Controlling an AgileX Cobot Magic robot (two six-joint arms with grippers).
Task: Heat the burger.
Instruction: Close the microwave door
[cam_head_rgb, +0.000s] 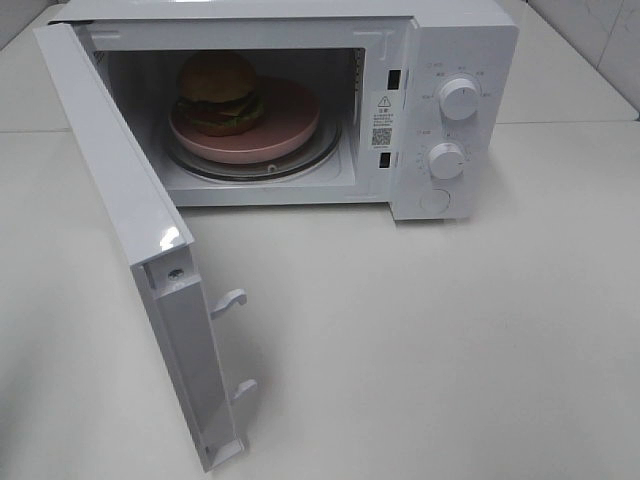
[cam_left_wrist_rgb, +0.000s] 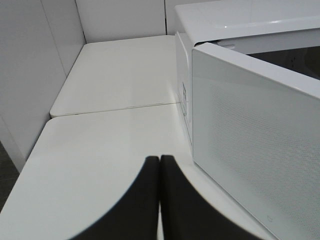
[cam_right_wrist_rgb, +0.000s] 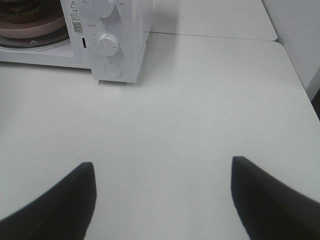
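The burger (cam_head_rgb: 218, 92), with a tan bun top, sits on a pink dish (cam_head_rgb: 285, 125) inside the white microwave (cam_head_rgb: 450, 40), toward the dish's left side. The microwave door (cam_head_rgb: 120, 200) stands wide open, swung toward the front left. Neither arm shows in the exterior high view. In the left wrist view my left gripper (cam_left_wrist_rgb: 159, 161) is shut with nothing in it, hovering over the table beside the outer face of the door (cam_left_wrist_rgb: 255, 150). My right gripper (cam_right_wrist_rgb: 162, 167) is open and empty over bare table, in front of the microwave's control panel (cam_right_wrist_rgb: 107, 45); the dish edge (cam_right_wrist_rgb: 30, 30) shows there.
Two round knobs (cam_head_rgb: 458, 98) and a button sit on the microwave's right panel. Two latch hooks (cam_head_rgb: 230, 300) stick out from the open door's edge. White tiled walls (cam_left_wrist_rgb: 30, 75) close off the table's far left corner.
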